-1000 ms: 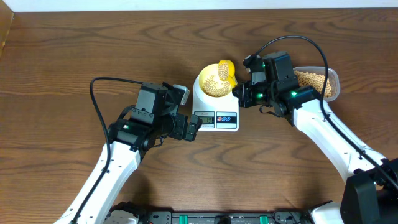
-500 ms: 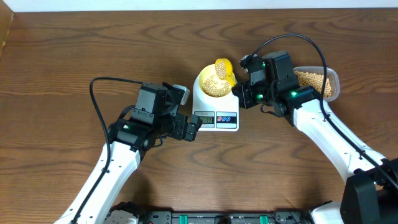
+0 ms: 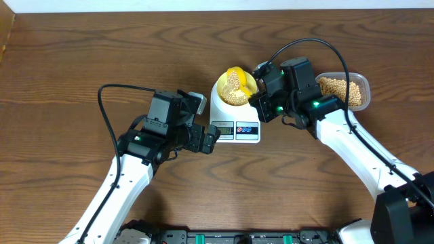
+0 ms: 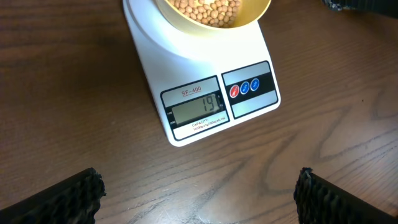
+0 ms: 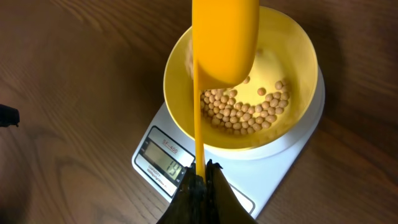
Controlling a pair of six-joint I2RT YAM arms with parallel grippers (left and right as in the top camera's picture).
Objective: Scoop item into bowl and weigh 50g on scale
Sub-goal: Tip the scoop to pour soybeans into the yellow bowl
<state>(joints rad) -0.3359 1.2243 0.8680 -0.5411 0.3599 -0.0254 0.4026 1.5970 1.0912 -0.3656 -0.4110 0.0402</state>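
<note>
The right hand [image 5: 200, 180] is closed on the thin handle of the yellow scoop [image 5: 224, 43]. The long axis of the scoop runs straight away from the hand, and its head hangs over the bowl [image 5: 292, 56] with the open side tipped sideways. The bowl stands on the scale [image 4: 186, 68]. The beans [image 5: 242, 112] cover only the bottom of the bowl, in a loose heap. The display [image 4: 196, 111] shows a reading well below fifty, so the weighing seems far from finished.

The left hand [image 4: 199, 202] is wide open and holds nothing. It hovers well above the worktop [image 3: 81, 54], just in front of the scale.

More beans will probably be needed. The clear tub [image 3: 346, 91] with the stock of beans lies on the far side of the right hand from the bowl, near that arm and well apart from the left one. The scoop would have to swing back along its own line toward the tub.
</note>
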